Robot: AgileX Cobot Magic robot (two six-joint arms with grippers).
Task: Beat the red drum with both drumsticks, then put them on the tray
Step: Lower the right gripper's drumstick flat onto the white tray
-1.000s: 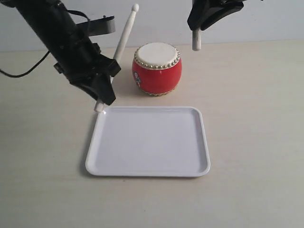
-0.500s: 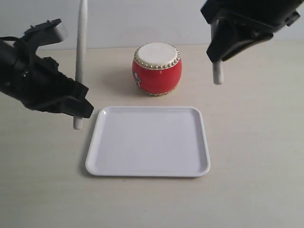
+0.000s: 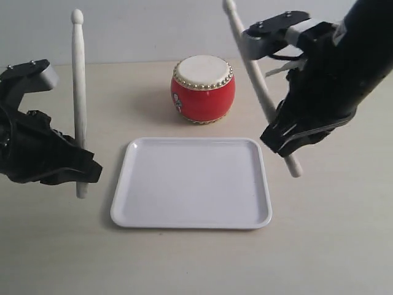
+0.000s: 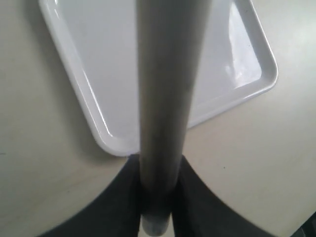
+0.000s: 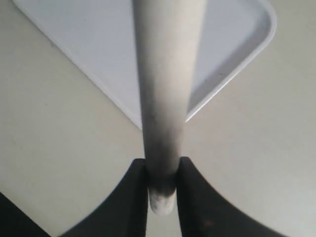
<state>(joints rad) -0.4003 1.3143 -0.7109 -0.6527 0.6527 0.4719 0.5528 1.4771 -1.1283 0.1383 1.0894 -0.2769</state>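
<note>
The red drum (image 3: 202, 89) with its cream skin stands behind the white tray (image 3: 191, 182). Left of the tray, my left gripper (image 3: 83, 175) is shut on the lower part of one drumstick (image 3: 78, 86). That stick stands nearly upright, with its rounded tip high. By the tray's right edge, my right gripper (image 3: 282, 144) is shut on the other drumstick (image 3: 255, 67), which leans with its tip up and to the left. In the left wrist view the gripper (image 4: 157, 197) clamps the drumstick (image 4: 168, 98) over the tray (image 4: 108, 74). The right wrist view shows the gripper (image 5: 162, 182), drumstick (image 5: 165, 89) and tray (image 5: 98, 39).
The pale tabletop (image 3: 331, 246) stretches around the tray and drum. A light wall (image 3: 153, 31) closes off the back. The tray holds nothing.
Both arms came forward, the right one also down, away from the drum. The left stick now stands upright left of the tray. The right stick dropped beside the tray's right edge and tilted.
</note>
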